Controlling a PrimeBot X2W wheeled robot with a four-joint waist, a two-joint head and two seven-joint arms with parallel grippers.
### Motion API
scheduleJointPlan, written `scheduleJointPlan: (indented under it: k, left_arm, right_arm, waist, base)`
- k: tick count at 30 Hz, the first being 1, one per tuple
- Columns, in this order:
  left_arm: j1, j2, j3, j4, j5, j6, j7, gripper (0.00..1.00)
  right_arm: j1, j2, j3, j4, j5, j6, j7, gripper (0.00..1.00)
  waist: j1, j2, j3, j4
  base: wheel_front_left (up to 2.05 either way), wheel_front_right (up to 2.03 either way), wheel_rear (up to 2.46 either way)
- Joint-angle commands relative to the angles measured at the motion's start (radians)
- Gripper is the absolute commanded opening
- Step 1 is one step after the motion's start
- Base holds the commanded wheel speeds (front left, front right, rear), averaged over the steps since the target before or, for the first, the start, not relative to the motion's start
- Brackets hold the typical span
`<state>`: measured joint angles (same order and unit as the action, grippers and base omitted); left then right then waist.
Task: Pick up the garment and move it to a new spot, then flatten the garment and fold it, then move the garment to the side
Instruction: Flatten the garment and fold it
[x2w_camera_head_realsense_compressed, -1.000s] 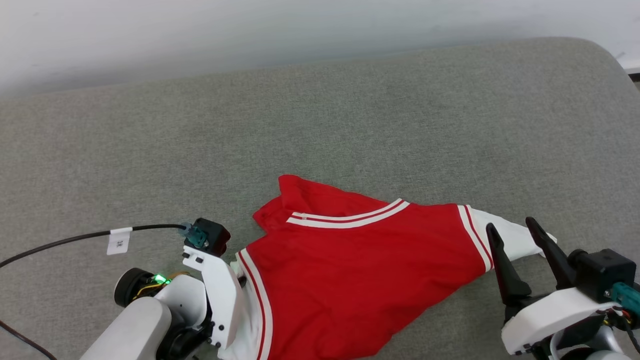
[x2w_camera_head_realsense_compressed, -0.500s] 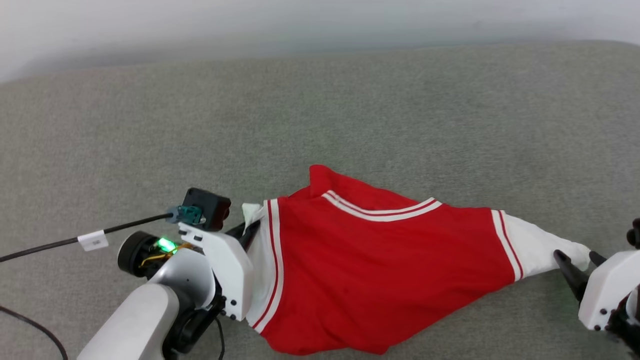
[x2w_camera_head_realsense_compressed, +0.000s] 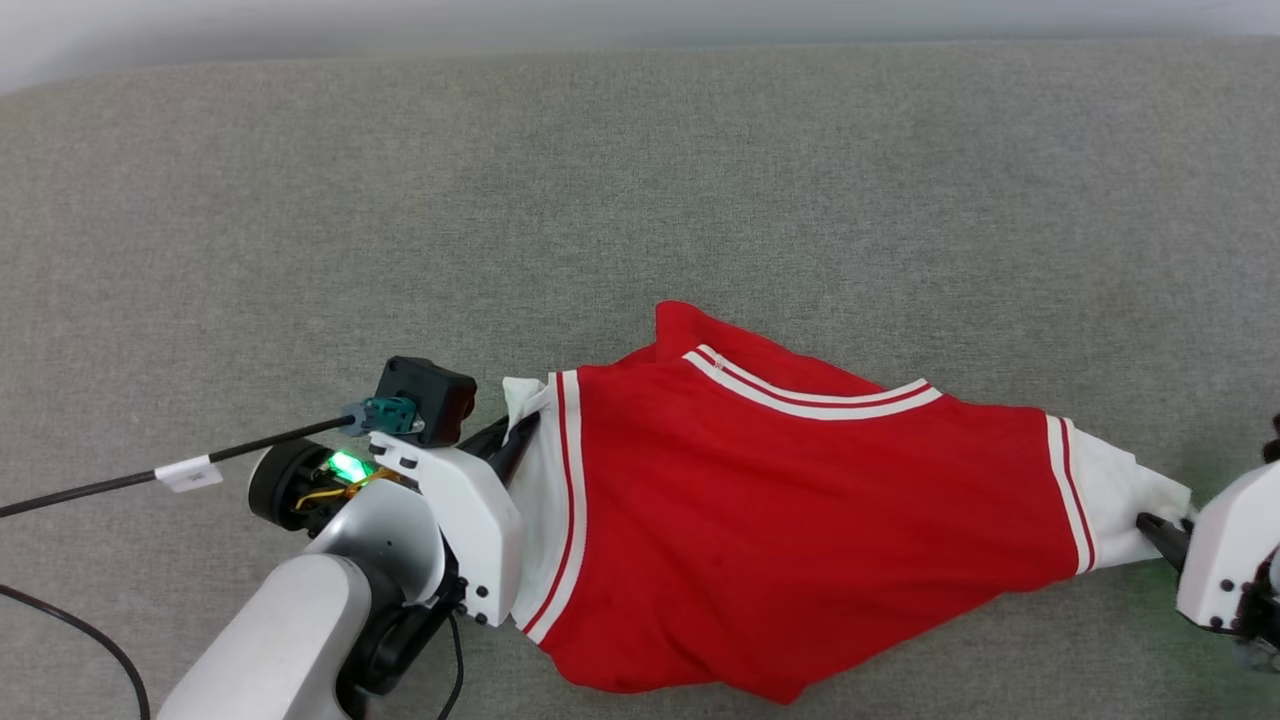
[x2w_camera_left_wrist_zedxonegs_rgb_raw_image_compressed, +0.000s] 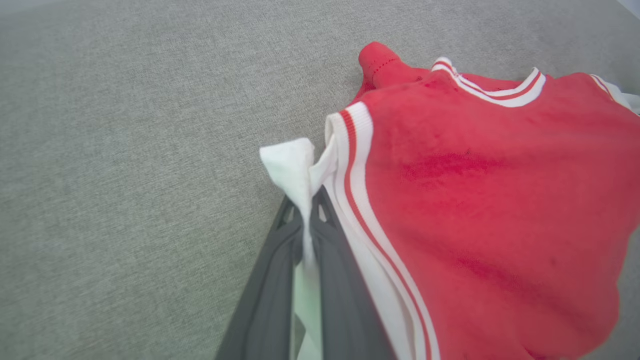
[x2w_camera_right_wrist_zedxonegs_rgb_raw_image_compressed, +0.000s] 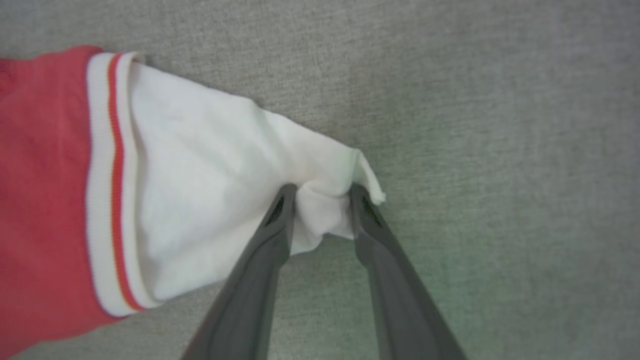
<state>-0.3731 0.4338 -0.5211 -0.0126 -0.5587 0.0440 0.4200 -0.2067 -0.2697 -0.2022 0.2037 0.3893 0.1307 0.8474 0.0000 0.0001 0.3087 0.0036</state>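
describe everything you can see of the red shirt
The garment is a red jersey-style shirt of soft knit, with white sleeves and red-and-white striped trim at the neckline and armholes. The side facing up is plain red. It lies stretched sideways on the grey fabric surface, wrinkled, with its lower body bunched. The left gripper is shut on one white sleeve end, and the right gripper pinches the other sleeve's bunched tip.

**White shells, dark claws**

The left forearm (x2w_camera_head_realsense_compressed: 270, 650) is pale grey, its wrist shell (x2w_camera_head_realsense_compressed: 470, 520) white with black screws. A black camera box (x2w_camera_head_realsense_compressed: 425, 400) carries a teal plug (x2w_camera_head_realsense_compressed: 385, 415) and a black cable (x2w_camera_head_realsense_compressed: 100, 489) with a white tag (x2w_camera_head_realsense_compressed: 190, 473). A green light (x2w_camera_head_realsense_compressed: 347, 465) glows beside it. The left claw (x2w_camera_left_wrist_zedxonegs_rgb_raw_image_compressed: 306, 210) and the right claw (x2w_camera_right_wrist_zedxonegs_rgb_raw_image_compressed: 322, 192) have long, dark grey, tapering fingers.
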Motion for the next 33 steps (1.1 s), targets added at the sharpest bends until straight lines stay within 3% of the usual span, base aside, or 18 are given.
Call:
scheduleJointPlan:
  k: [1, 10, 19, 25, 33]
  left_arm:
    - [-0.003, 0.004, 0.005, 0.002, -0.004, -0.002, -0.008, 0.00]
    - [-0.050, 0.028, 0.065, -0.012, 0.032, 0.030, -0.101, 0.00]
    - [-0.223, 0.023, 0.141, 0.024, 0.067, 0.039, -0.220, 0.00]
    - [-0.420, 0.011, 0.192, 0.137, 0.069, 0.022, -0.282, 0.00]
    - [-0.684, 0.019, 0.224, 0.300, 0.101, -0.006, -0.353, 0.00]
  right_arm:
    - [0.028, 0.046, 0.036, 0.055, 0.000, 0.000, 0.028, 0.00]
    - [-0.066, -0.020, 0.031, -0.099, -0.058, 0.000, -0.091, 0.00]
    - [-0.239, -0.087, 0.061, -0.223, -0.127, -0.001, -0.180, 0.00]
    - [-0.444, -0.121, 0.072, -0.207, -0.159, -0.001, -0.229, 0.00]
    - [-0.727, -0.157, 0.101, -0.079, -0.179, -0.001, -0.309, 0.00]
  waist:
    - [0.0000, -0.0001, -0.006, -0.004]
    - [0.0000, -0.0001, -0.093, -0.031]
    - [0.0000, -0.0001, -0.177, -0.043]
    - [0.0000, -0.0001, -0.161, -0.053]
    - [0.0000, -0.0001, -0.066, -0.068]
  base:
    - [0.00, 0.00, 0.00]
    - [0.00, 0.00, 0.00]
    - [0.00, 0.00, 0.00]
    - [0.00, 0.00, 0.00]
    - [0.00, 0.00, 0.00]
